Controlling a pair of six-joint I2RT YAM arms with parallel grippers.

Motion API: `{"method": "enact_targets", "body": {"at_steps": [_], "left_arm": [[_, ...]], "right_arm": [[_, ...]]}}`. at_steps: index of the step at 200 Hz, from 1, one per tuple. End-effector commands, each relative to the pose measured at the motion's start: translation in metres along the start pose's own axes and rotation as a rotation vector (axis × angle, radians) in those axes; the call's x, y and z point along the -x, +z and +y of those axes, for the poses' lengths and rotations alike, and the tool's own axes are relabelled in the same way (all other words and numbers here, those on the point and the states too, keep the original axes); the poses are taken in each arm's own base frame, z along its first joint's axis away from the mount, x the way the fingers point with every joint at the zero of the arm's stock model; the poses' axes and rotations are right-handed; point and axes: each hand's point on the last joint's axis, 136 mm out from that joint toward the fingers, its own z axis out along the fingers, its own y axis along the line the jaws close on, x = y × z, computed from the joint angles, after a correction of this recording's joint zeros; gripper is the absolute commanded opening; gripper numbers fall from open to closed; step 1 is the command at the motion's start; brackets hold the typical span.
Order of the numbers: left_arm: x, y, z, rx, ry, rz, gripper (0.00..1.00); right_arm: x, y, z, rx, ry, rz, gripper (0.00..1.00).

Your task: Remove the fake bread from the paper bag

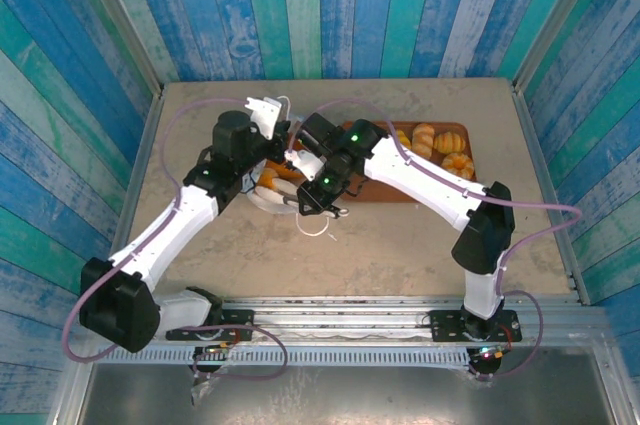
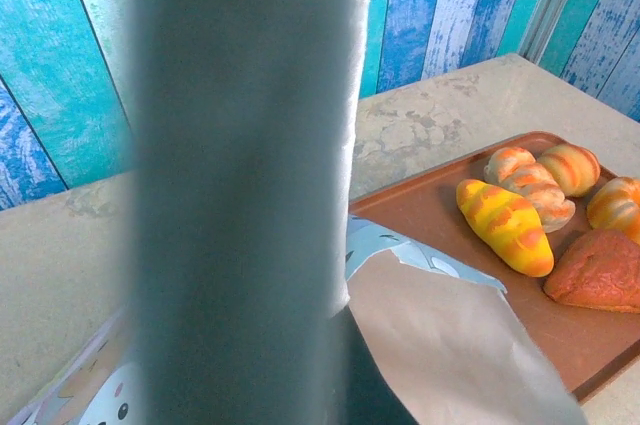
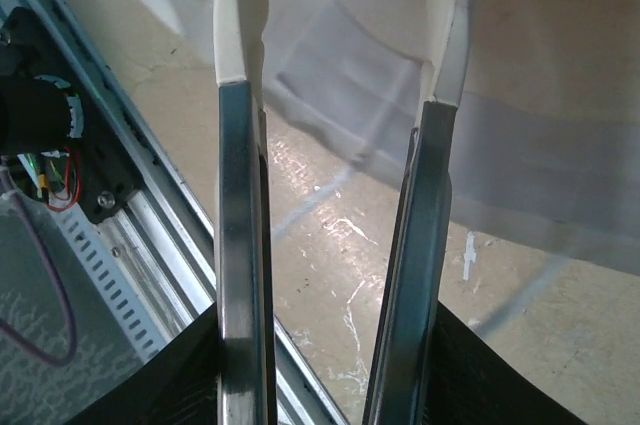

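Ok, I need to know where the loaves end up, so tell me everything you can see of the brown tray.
The brown tray is flat and shallow with a low raised rim, matt, plastic-looking. It lies level on the table, right of centre toward the far side, partly under the right arm. Glossy fake bread lies on it; the paper bag covers one edge.

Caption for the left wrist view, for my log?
A brown tray holds fake bread; the paper bag lies in front, a blurred grey shape across the left.
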Motion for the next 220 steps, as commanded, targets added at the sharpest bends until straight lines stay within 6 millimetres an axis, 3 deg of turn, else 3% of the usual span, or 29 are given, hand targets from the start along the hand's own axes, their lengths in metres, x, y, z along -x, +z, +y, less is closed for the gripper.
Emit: {"method": "enact_targets", "body": {"at_steps": [1,46,105,220], "left_arm": [[0.009,0.007,-0.001,-0.007,-0.005,-0.019,0.0],[0.011,0.003,-0.001,-0.005,0.001,-0.028,0.0],[0.004,0.004,0.0,0.003,0.0,-0.014,0.0],[0.005,0.004,0.001,0.003,-0.005,-0.018,0.0]], "right_arm": [[0.0,-0.011,0.003,-0.018,-0.024,-0.027,0.47],[0.004,-0.017,-0.02,-0.152,0.029,-0.048,0.48],[0.006,-0.03,-0.028,-0.198,0.091,-0.093,0.49],[0.002,0.006,-0.032,-0.086,0.155,-0.035,0.5]]}}
